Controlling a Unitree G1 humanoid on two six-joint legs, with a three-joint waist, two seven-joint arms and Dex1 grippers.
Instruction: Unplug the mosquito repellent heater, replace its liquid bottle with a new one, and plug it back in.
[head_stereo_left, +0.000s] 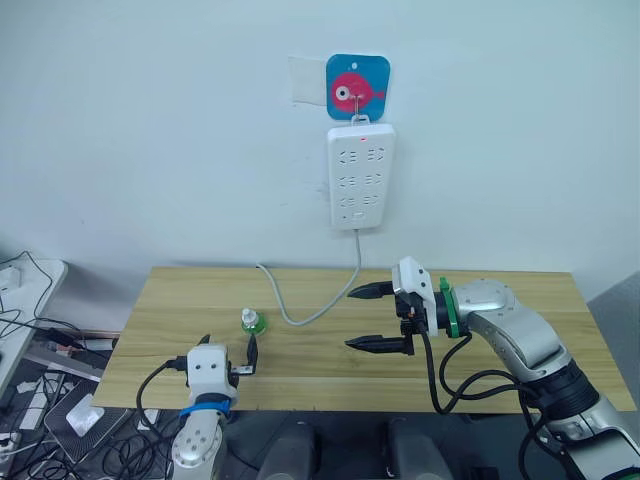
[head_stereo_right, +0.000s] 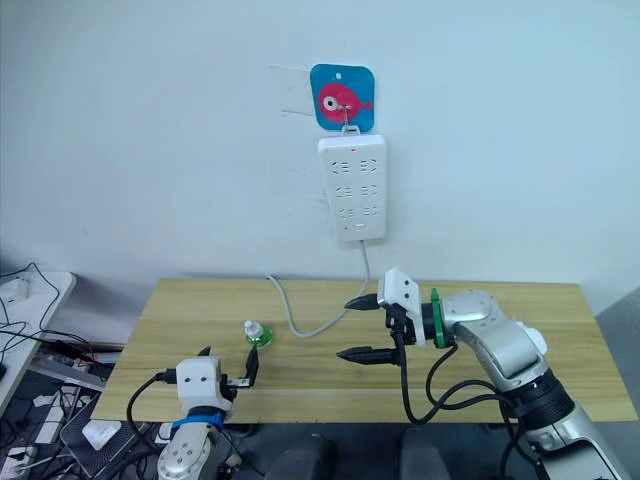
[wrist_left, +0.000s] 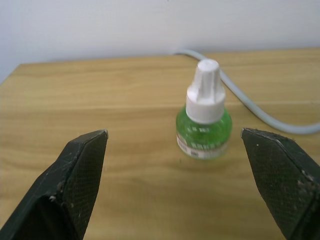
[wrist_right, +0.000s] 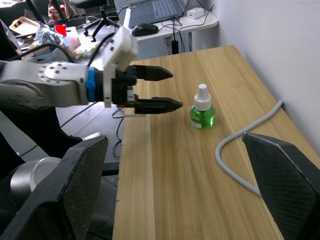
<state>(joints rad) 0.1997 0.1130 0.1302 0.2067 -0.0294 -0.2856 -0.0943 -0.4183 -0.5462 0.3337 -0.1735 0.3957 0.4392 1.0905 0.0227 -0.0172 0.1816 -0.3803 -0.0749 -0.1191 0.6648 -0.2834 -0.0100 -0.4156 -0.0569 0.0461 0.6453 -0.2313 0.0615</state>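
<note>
We see a pale wall (head_stereo_left: 150, 120) behind a wooden table (head_stereo_left: 330, 350), and we place everything else against that table. Above the table's far edge a white power strip (head_stereo_left: 361, 176) hangs upright on the wall from a blue square hook plate (head_stereo_left: 357, 88) with a pink fish on it. Its grey cable (head_stereo_left: 300, 316) drops to the table top and curls across the wood toward the table's left half.

Over the right half of the table we see the right gripper (head_stereo_left: 380, 317) held above the wood, its two black fingers spread wide and empty, pointing toward the table's left side. At the table's near left edge the left gripper (head_stereo_left: 228, 352) sits low, its fingers also wide apart with nothing between them.

A small green liquid bottle (wrist_left: 204, 123) with a white cap stands upright on the left part of the table, just beyond the left gripper's fingertips and apart from them, near the cable's curl. We cannot make out the mosquito repellent heater anywhere on the table or on the strip.
</note>
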